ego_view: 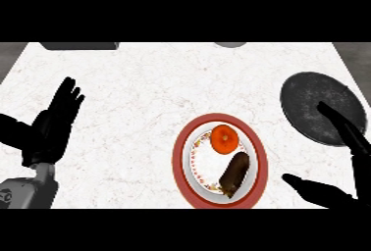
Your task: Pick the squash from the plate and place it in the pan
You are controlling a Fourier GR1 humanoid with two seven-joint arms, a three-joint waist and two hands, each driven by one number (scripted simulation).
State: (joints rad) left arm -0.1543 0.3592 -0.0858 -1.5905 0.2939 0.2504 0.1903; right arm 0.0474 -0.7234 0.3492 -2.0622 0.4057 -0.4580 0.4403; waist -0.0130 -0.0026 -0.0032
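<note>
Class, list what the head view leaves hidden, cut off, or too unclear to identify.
- Pan: near rim hidden by the right hand.
- Grey things at the counter's far edge: cut off by the top band, unidentifiable.
- Dark food on the plate: kind unclear.
- Left hand: rests open.

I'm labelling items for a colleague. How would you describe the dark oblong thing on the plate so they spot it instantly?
Find the red-rimmed plate on the white counter, left of the dark pan. Two things lie on it; the squash is the long dark brown one, below the round orange one.

I count one plate (182, 162) and one pan (313, 100). On the plate sit one round orange item (225, 138) and one dark vegetable (236, 172).
</note>
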